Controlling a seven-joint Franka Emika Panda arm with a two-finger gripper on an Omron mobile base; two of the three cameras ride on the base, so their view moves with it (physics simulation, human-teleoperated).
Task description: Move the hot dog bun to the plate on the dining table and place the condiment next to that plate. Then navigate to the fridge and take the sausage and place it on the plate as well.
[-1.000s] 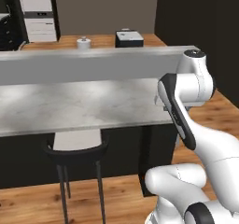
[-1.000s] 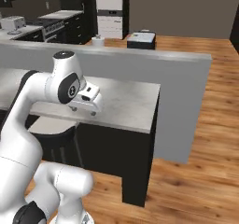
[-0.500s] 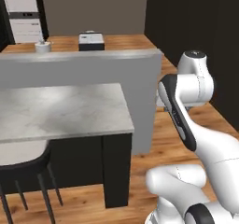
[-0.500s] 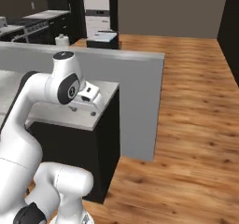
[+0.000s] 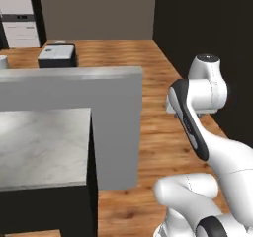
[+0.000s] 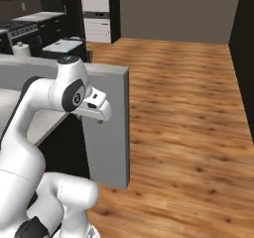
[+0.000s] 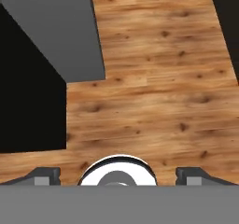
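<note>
The long white-grey marble dining table [image 5: 39, 147] on its dark base sits at the lower left of the left base view, its bare slab ending in a square corner just beside a tall flat grey wall panel [image 5: 116, 122] that runs along its far side and turns down past its end. In the right base view a sliver of the same marble top [image 6: 47, 120] shows behind the white arm, tucked against that grey panel [image 6: 106, 133]. The two-finger gripper [image 7: 119, 175] points down at the wooden plank floor [image 7: 158, 78], its two dark fingertips [image 7: 42, 175] spread wide apart with nothing between them (bare floor planks show in the gap). In the right base view the hand [image 6: 94, 108] hangs off the arm's wrist just in front of the grey panel's end. Beyond the panel, a dark box-like appliance with a pale grey top [image 5: 58, 55] stands on a wooden surface, and a small pale cylinder [image 5: 3, 62] stands at the left edge. A white cabinet unit [image 6: 96, 11] stands against the far wall, next to black kitchen cabinets [image 6: 30, 29] with a pale worktop.
</note>
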